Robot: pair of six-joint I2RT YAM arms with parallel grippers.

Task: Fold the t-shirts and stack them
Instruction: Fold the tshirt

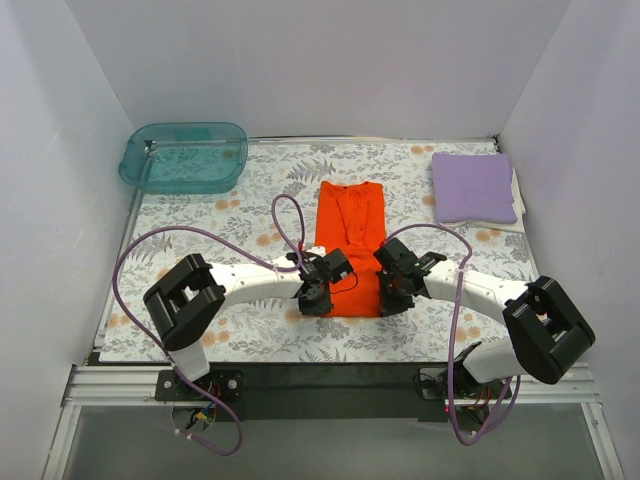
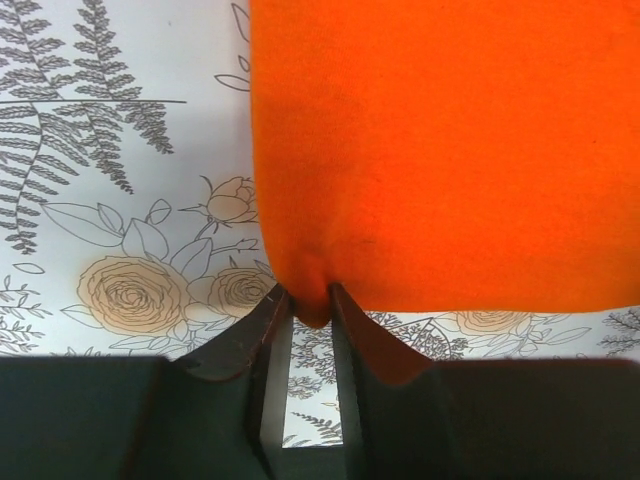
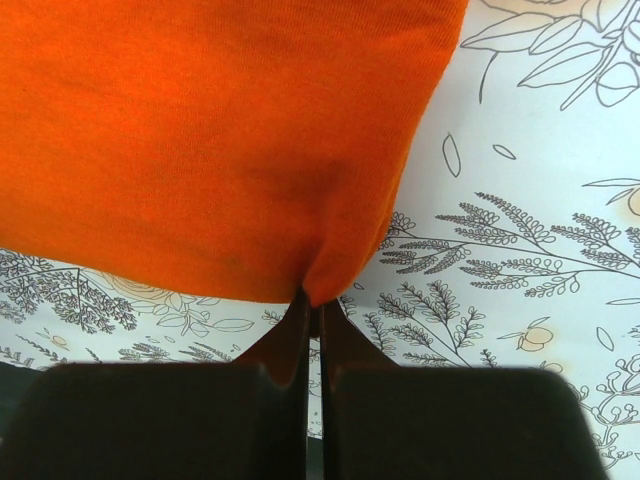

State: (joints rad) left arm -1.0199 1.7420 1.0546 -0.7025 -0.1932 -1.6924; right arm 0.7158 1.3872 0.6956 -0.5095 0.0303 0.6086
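You have a translucent teal plastic tub (image 1: 184,157) in the table's corner at about 10 o'clock, well apart from both arms, and nothing lies between the grippers and the cloth they hold. Purple cables (image 1: 130,260) loop over the arms above the table. The surface is a pale tablecloth (image 1: 230,330) printed with grey ferns and peach roses, boxed in by plain white walls (image 1: 330,60). The lavender t-shirt (image 1: 472,186) sits folded into a neat rectangle at about 2 o'clock. The orange-red t-shirt (image 1: 350,225) lies flat at the centre as a long narrow strip, collar toward 12 o'clock and hem toward 6. Your left gripper (image 2: 310,305) pinches the hem's corner at 7 o'clock, jaws only a sliver apart with cloth bunched between them. Your right gripper (image 3: 312,300) is clamped almost fully closed on the corner at 5 o'clock.
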